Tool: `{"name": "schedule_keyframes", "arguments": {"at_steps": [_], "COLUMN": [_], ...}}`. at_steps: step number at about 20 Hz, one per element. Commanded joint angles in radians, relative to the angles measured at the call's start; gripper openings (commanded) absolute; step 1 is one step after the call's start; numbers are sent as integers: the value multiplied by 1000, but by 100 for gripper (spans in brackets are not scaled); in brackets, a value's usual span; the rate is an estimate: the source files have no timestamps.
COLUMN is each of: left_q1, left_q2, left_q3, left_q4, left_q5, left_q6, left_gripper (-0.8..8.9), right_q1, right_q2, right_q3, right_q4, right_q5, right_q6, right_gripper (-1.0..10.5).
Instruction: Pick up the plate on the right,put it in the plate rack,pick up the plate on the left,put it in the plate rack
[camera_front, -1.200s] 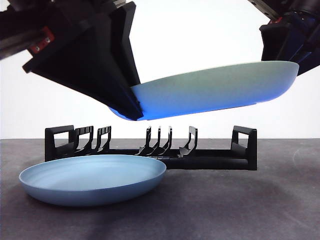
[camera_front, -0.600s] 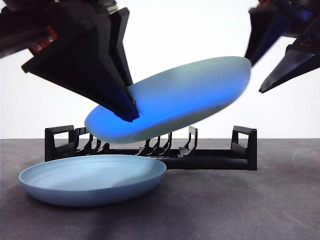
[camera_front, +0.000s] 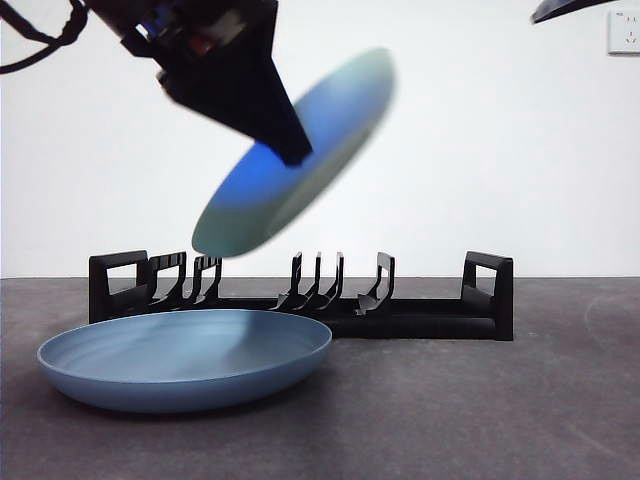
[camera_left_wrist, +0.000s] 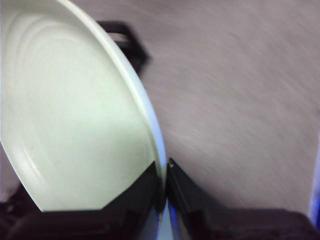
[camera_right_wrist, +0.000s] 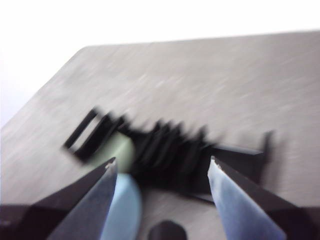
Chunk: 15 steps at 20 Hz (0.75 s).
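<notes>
A light blue plate (camera_front: 300, 160) hangs steeply tilted in the air above the left half of the plate rack (camera_front: 430, 322), its lower edge just over the prongs. My left gripper (camera_front: 288, 148) is shut on its rim; the left wrist view shows the jaws (camera_left_wrist: 164, 172) pinching the rim of the pale plate (camera_left_wrist: 75, 115). A second light blue plate (camera_front: 185, 355) lies flat on the table in front of the rack's left end. My right gripper (camera_right_wrist: 162, 167) is open and empty, high above the rack (camera_right_wrist: 170, 150), showing only as a dark tip (camera_front: 575, 8) at the top right.
The dark grey table (camera_front: 480, 410) stretches in front of and to the right of the rack. A white wall with an outlet (camera_front: 625, 35) stands behind. Both wrist views are motion-blurred.
The right gripper let go of the plate and rose away to the top right. The left gripper lifted and tipped the plate from nearly flat to steeply tilted over the rack.
</notes>
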Motion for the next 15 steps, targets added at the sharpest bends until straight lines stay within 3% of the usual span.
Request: {"name": "schedule_keyframes", "arguments": {"at_steps": [1,10,15], "left_q1": [71,407,567], "left_q2": [-42,-83,-72], "left_q3": [6,6,6], "left_q4": [95,312,354], "left_q5": [12,427,535], "left_q6": [-122,-373,-434], "left_gripper": [-9,-9,-9], "right_q1": [-16,-29,-29], "right_q2": [-6,-6,-6], "right_q3": [3,3,3], "right_q4": [5,3,-4], "right_q5": [51,69,70], "right_q6": [8,10,10], "right_gripper": [309,309,309]}}
